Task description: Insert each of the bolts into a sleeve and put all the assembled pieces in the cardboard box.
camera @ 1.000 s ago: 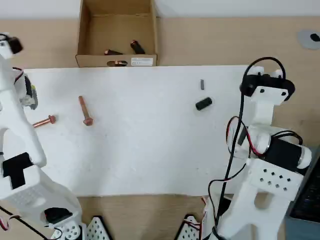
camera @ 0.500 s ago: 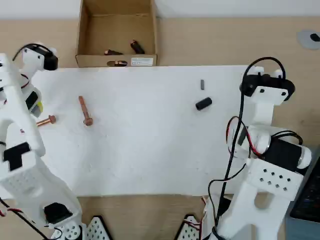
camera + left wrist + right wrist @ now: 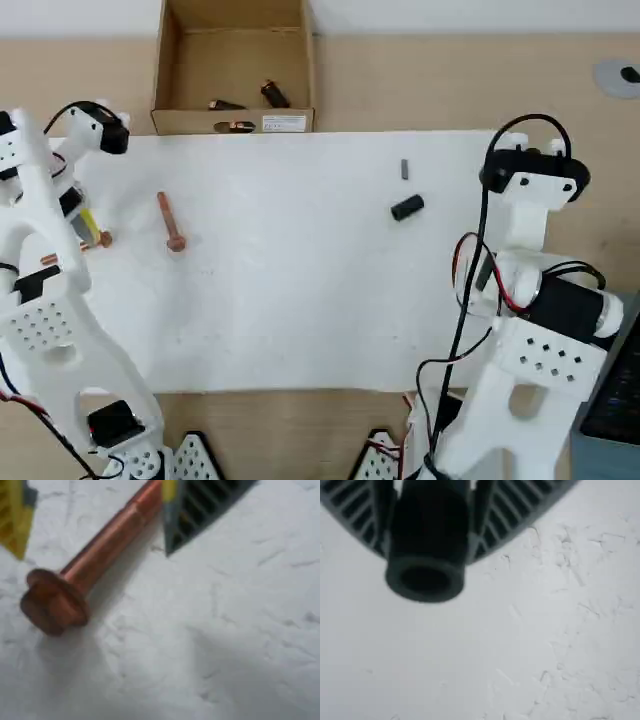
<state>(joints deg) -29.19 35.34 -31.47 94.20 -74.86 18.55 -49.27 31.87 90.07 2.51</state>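
A copper bolt lies on the white mat, its flanged head towards the camera. My left gripper stands open over it, one yellow finger and one dark finger either side of the shaft. In the high view this bolt is at the mat's left edge under the left gripper. A second bolt lies just to its right. My right gripper is shut on a black sleeve, held above the mat. Another black sleeve lies on the mat.
The cardboard box stands at the back left with two dark pieces inside. A small grey pin lies behind the loose sleeve. The right arm stands over the mat's right edge.
The left arm has swung in from the left edge and come down over the leftmost bolt. The right arm has kept still.
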